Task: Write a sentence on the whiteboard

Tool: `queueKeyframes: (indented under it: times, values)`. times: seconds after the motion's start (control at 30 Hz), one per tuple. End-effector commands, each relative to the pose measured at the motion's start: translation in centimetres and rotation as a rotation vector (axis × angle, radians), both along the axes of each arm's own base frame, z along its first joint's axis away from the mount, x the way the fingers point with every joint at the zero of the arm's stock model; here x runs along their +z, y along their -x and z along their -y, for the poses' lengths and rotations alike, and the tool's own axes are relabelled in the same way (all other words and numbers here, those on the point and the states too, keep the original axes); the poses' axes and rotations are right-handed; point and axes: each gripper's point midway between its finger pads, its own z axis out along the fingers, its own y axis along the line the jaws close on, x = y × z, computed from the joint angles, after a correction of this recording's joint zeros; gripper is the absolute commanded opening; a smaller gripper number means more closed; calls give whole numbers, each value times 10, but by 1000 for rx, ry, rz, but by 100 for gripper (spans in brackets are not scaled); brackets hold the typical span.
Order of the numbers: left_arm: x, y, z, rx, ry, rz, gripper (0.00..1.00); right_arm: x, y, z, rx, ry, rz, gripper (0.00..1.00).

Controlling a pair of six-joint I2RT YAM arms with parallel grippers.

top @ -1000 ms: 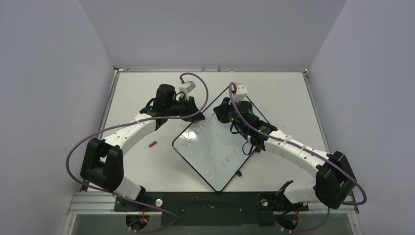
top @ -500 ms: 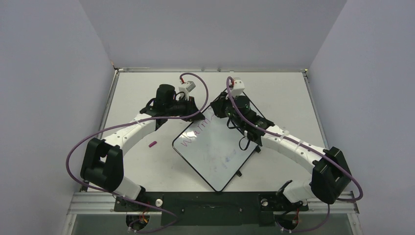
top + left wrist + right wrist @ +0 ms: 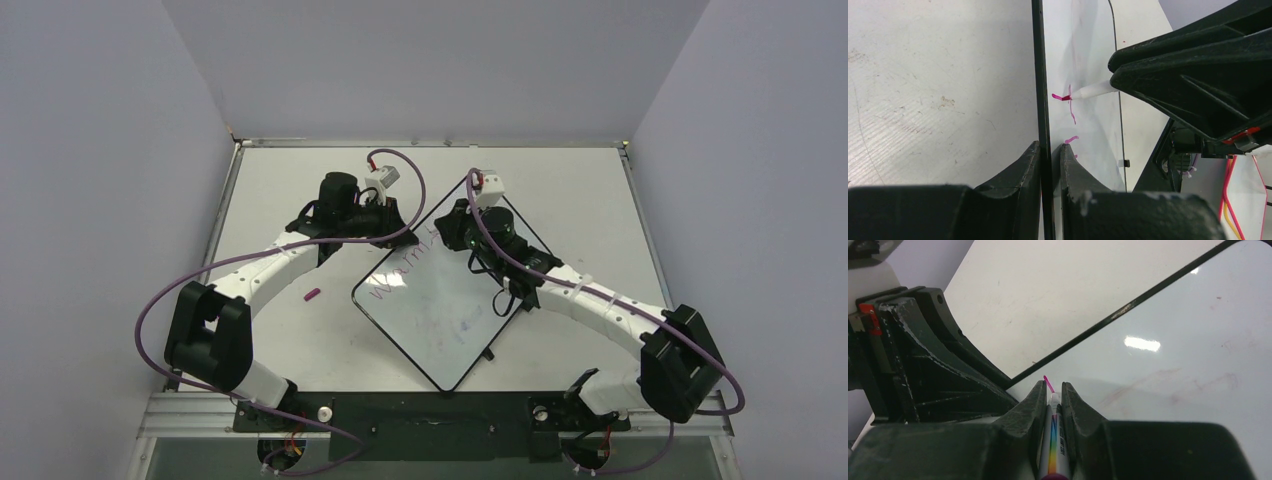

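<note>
1. Top external view: the whiteboard (image 3: 445,335) is seen held tilted up off the bench (image 3: 290,180), turned cornerwise between the two arms.
2. The sentence (image 3: 398,278) is written in pink along the whiteboard's far-left edge; only a first word, roughly "Warm", can be read.
3. The left hand (image 3: 1050,148) is pinched on the whiteboard's black rim at that far-left edge, one finger outside over the bench, the other over the white surface.
4. The right hand (image 3: 1053,389) is pressed together around a marker (image 3: 1053,450) above the whiteboard's far corner.
5. In the left wrist view, the marker's pink tip is set against the whiteboard, on a pink stroke just inside the rim.
6. A small magenta piece (image 3: 312,295) is seen on the bench, left of the whiteboard and apart from it.
</note>
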Motion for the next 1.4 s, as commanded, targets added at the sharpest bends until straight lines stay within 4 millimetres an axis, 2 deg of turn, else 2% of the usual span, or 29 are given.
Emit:
queueKeyframes:
  times: [0.0,0.2,0.43,0.6,0.8,0.9,1.23,1.37]
  values:
    - [5,-13,-10,23,-59,125,0,-9,10,13,-26,4,-16,0]
    - [6,-13,-10,23,-58,125,0,-25,22,26,-41,14,-42,0]
    - [7,-12,-10,24,-57,128,0,-22,25,34,-61,20,-34,0]
    - [7,-12,-10,22,-57,128,0,-16,17,35,-78,38,-18,0]
    - [7,-11,-10,23,-59,129,0,-5,3,32,-87,68,3,0]
    - [8,-10,-10,22,-59,131,0,6,-3,31,-93,79,21,0]
    - [9,-10,-11,24,-58,134,0,55,-1,36,-98,44,98,0]
    - [9,-10,-11,24,-59,133,0,60,-4,33,-95,38,103,0]
